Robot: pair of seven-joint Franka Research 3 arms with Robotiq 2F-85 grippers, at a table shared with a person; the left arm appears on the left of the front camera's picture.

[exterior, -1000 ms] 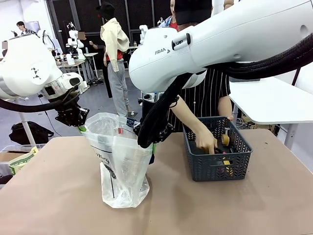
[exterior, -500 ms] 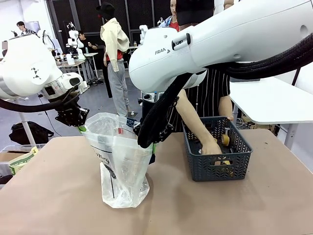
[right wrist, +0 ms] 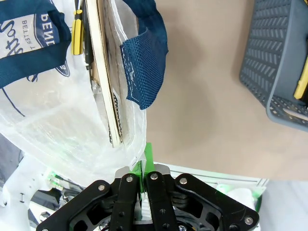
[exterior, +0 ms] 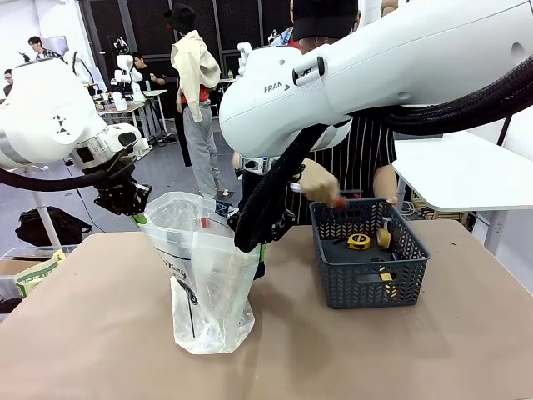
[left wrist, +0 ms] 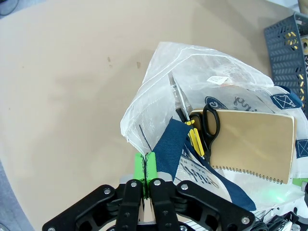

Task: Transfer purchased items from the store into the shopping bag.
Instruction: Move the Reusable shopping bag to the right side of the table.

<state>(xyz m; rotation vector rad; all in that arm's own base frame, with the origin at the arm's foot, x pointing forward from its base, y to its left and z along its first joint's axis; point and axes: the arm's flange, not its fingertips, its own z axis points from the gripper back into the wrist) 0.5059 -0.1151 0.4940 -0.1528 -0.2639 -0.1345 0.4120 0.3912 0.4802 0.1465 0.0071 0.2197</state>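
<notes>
Upright shopping bag (exterior: 204, 275), hand (exterior: 321, 185) over basket (exterior: 371, 283); tape measure (exterior: 359, 242) (yellow) inside

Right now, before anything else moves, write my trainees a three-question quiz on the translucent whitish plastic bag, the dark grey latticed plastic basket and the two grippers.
1. True or false: the left gripper and the right gripper are each shut on the top edge of the translucent whitish plastic bag.
2. Where does the yellow round tape measure lie? A in the bag; B in the dark grey latticed plastic basket; C held by a gripper.
3. Fill in: the tan spiral-bound notebook and the black-handled scissors sit inside the ______.
Key: 1 true; 2 B; 3 bag.
</notes>
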